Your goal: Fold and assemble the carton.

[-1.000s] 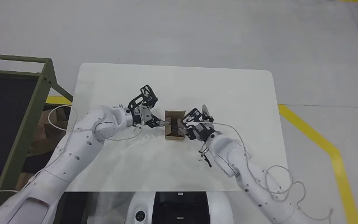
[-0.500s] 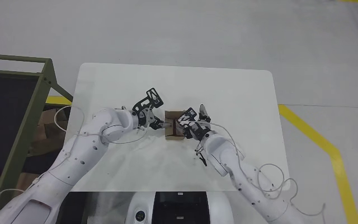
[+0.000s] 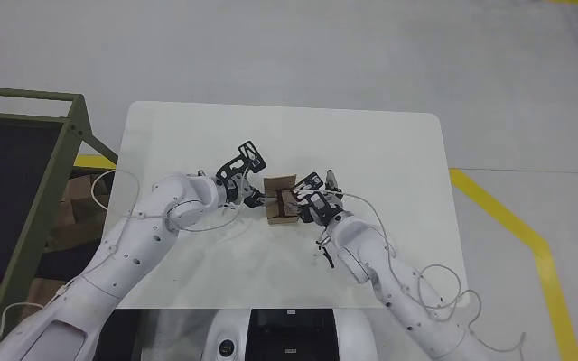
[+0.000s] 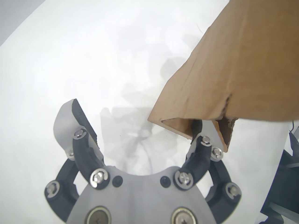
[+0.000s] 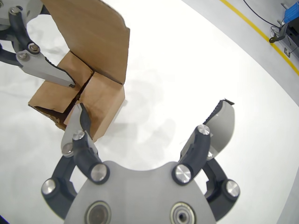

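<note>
A small brown carton (image 3: pixel 282 200) sits mid-table between both arms. In the right wrist view the carton (image 5: pixel 102 99) has two inner flaps folded flat on top and one large flap (image 5: pixel 93 36) standing up. My left gripper (image 3: pixel 253 187) is open beside the carton. One of its fingertips (image 4: pixel 202 130) is tucked under a carton (image 4: pixel 233 71) edge, and the other hangs over bare table. My right gripper (image 5: pixel 149 115) is open. One of its fingertips (image 5: pixel 80 115) rests at the seam of the folded flaps. The left gripper's finger (image 5: pixel 46 71) presses a flap from the far side.
The white table (image 3: pixel 271 117) has free room all around the carton. A green-framed cart (image 3: pixel 54 153) holding cardboard stands off the table's left side. A yellow floor line (image 3: pixel 506 217) runs to the right.
Both grippers have moved slightly lower at the carton. The carton's dark open interior is now covered by flaps folded inward.
</note>
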Action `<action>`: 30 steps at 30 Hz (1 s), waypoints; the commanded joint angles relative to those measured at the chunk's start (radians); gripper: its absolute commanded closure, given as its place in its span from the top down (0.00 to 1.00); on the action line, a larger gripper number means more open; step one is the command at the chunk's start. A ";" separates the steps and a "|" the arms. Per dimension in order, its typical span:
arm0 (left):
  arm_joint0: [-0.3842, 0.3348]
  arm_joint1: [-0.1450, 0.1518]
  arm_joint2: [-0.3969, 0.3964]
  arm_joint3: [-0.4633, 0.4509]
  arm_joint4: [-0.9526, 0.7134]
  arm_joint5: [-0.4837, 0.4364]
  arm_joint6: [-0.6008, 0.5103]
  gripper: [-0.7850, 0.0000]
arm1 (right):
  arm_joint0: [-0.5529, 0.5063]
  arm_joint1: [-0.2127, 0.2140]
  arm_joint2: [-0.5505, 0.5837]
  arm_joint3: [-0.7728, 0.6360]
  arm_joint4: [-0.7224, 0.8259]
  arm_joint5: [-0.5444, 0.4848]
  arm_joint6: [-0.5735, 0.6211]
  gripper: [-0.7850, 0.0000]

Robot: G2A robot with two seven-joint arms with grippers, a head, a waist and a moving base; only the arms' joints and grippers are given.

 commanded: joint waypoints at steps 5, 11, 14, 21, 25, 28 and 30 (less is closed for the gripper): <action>0.002 -0.005 -0.003 0.002 0.002 -0.003 0.004 1.00 | 0.022 -0.014 -0.012 0.030 -0.001 0.024 0.014 1.00; 0.004 -0.009 -0.011 0.015 -0.006 -0.012 0.015 1.00 | 0.013 -0.022 -0.017 0.026 -0.022 0.046 0.007 1.00; 0.004 -0.011 -0.013 0.017 -0.004 -0.013 0.014 1.00 | 0.007 -0.024 -0.017 0.020 -0.037 0.047 0.004 1.00; 0.006 -0.015 -0.014 0.007 0.002 -0.016 0.005 1.00 | -0.003 -0.031 -0.023 0.003 -0.082 0.058 0.023 1.00; 0.006 -0.018 -0.015 0.004 0.006 -0.016 0.003 1.00 | -0.002 -0.037 -0.027 0.002 -0.098 0.066 0.038 1.00; 0.006 -0.020 -0.016 0.002 0.008 -0.017 -0.001 1.00 | 0.002 -0.042 -0.029 0.003 -0.103 0.067 0.047 1.00; 0.007 -0.021 -0.018 0.001 0.010 -0.018 -0.001 1.00 | 0.005 -0.045 -0.030 0.004 -0.106 0.066 0.052 1.00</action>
